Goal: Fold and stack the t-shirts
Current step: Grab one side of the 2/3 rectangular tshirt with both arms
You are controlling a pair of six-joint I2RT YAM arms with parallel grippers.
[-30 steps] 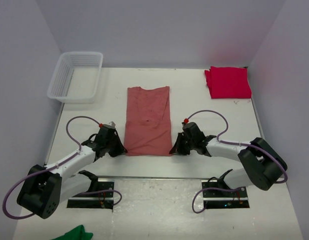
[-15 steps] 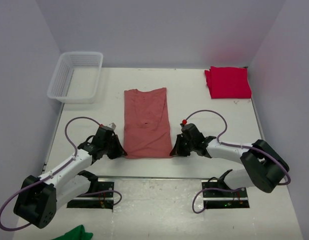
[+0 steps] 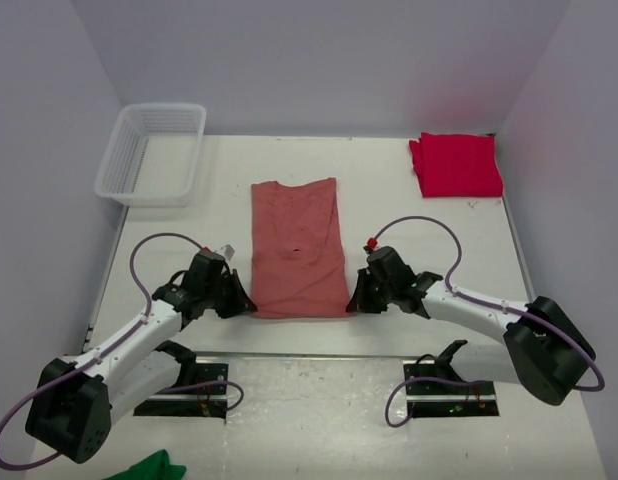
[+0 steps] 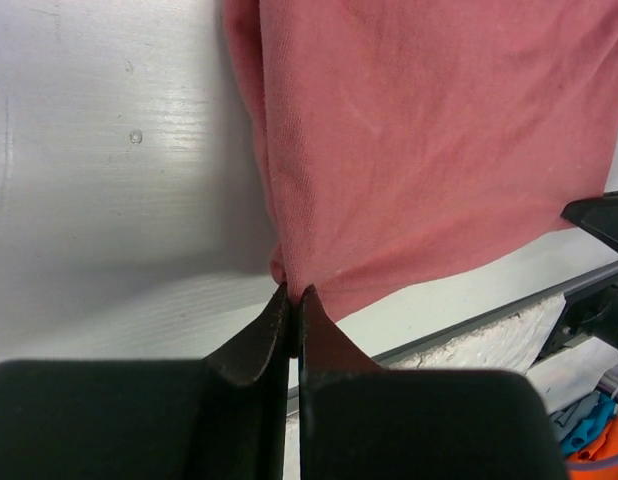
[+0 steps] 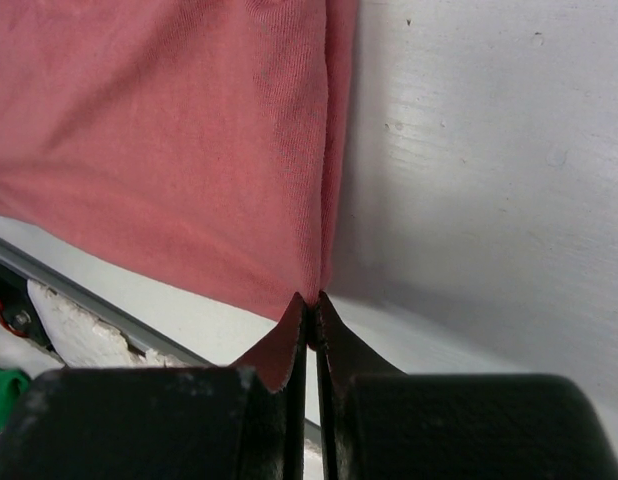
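The dusty salmon-red t-shirt [image 3: 297, 248] lies as a long folded strip in the middle of the table. My left gripper [image 3: 246, 306] is shut on its near left corner, seen in the left wrist view [image 4: 292, 293]. My right gripper [image 3: 353, 304] is shut on its near right corner, seen in the right wrist view [image 5: 314, 300]. The salmon cloth fills part of both wrist views [image 4: 419, 150] [image 5: 179, 140]. The crimson red t-shirt [image 3: 455, 164] lies folded at the far right corner.
A white mesh basket [image 3: 153, 152] stands at the far left. A small green cloth [image 3: 149, 468] lies at the near left, below the arm bases. The table's metal front edge [image 3: 319, 354] runs just in front of the shirt's near hem.
Both grippers, still holding the shirt's near corners, have risen a little.
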